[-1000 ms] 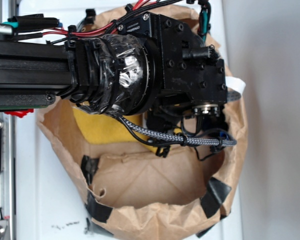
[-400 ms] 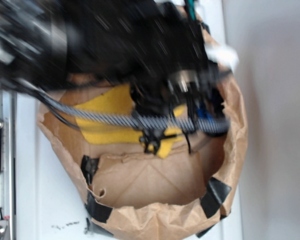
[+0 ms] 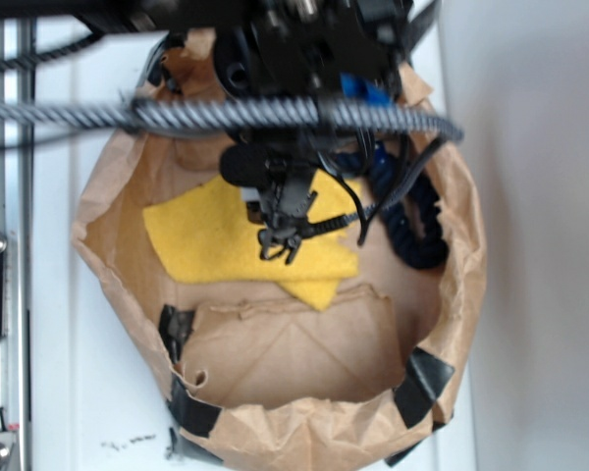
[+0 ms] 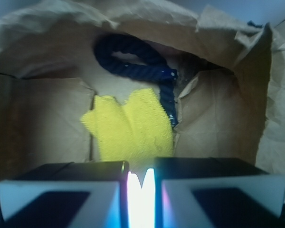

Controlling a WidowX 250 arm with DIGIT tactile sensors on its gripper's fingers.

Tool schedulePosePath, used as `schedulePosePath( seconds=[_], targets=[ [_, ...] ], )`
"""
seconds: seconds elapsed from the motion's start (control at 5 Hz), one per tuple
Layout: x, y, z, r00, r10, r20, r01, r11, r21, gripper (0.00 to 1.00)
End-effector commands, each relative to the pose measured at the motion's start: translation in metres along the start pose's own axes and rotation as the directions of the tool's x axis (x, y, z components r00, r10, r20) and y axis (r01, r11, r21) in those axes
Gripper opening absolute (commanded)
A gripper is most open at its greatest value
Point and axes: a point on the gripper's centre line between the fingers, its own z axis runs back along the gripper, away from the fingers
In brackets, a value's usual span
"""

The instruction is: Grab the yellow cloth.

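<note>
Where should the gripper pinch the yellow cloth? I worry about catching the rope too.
Probably the yellow cloth at its open left part, from straight above: it lies flat on the bag floor, and the dark rope runs along its right edge in the wrist view.

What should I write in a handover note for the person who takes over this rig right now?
Hand: above the yellow cloth inside the brown paper bag. In the wrist view its fingers are nearly together with a narrow bright gap; it holds nothing that I can see.
Cloth: lies flat on the bag floor, beside the dark rope.
Done: hand positioned over the cloth.
Left: lower, close on the cloth, lift.
</note>
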Motion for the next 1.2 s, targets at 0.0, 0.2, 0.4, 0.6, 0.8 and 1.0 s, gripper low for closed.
schedulePosePath(
  seconds=[0.0,0.2,0.4,0.6,0.8,1.0],
  targets=[
    [-0.002,-0.005,-0.018,0.995,-0.088,0.048,0.086,0.995,0.055,1.0],
    [-0.001,-0.009,-0.04,0.991,-0.122,0.054,0.119,0.991,0.057,1.0],
    [0.001,-0.009,-0.063,0.988,-0.147,0.038,0.148,0.989,-0.007,1.0],
    [-0.002,-0.017,-0.088,0.977,-0.213,0.013,0.213,0.977,-0.028,1.0],
    [-0.007,-0.022,-0.106,0.969,-0.247,-0.013,0.246,0.969,-0.022,1.0],
    [-0.012,-0.026,-0.125,0.963,-0.264,-0.055,0.264,0.964,0.003,1.0]
  ],
)
